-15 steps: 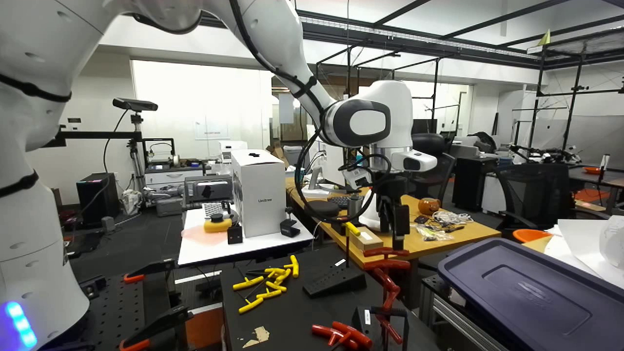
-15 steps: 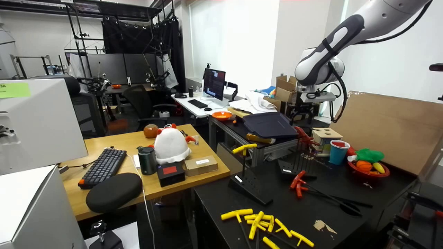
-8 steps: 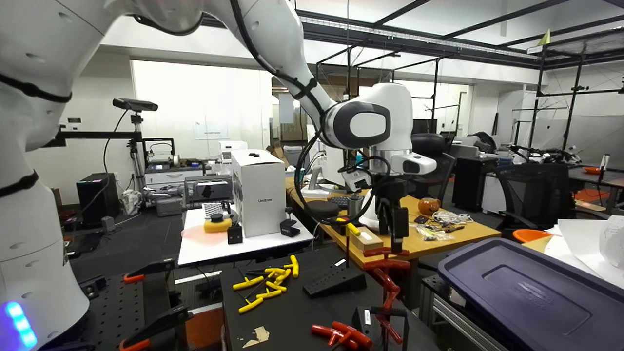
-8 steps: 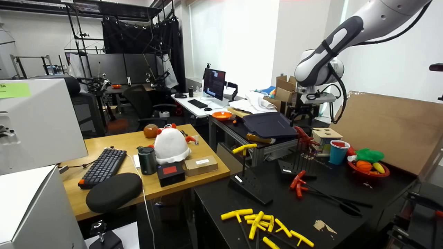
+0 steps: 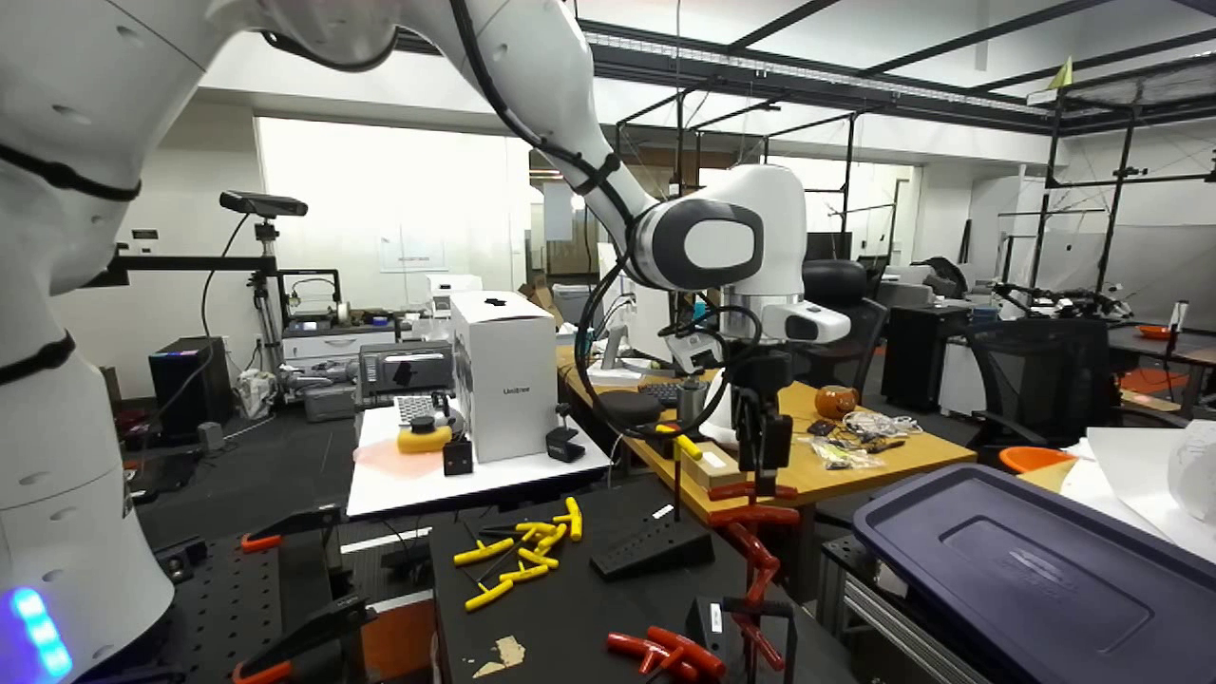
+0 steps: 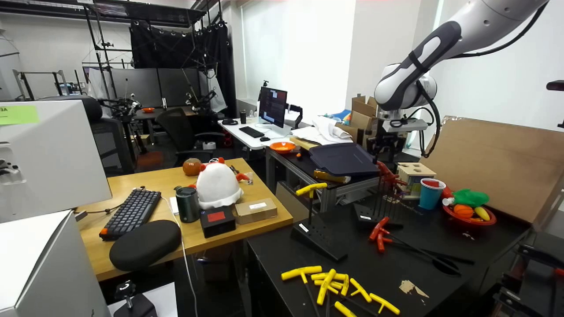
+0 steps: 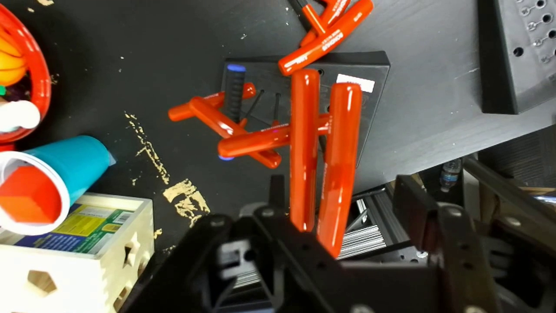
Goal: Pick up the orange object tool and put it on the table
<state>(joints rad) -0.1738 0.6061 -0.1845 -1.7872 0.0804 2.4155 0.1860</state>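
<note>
Our claw (image 7: 343,191) gapes near a cup (image 7: 80,163) holding a red block (image 7: 30,193); our arm (image 6: 440,48) bends downward, seemingly over orange handles (image 7: 304,148).

Two orange T-handle hex keys (image 7: 304,148) show within the spread gripper (image 7: 342,189) in the wrist view: scant room left, more right.
</note>
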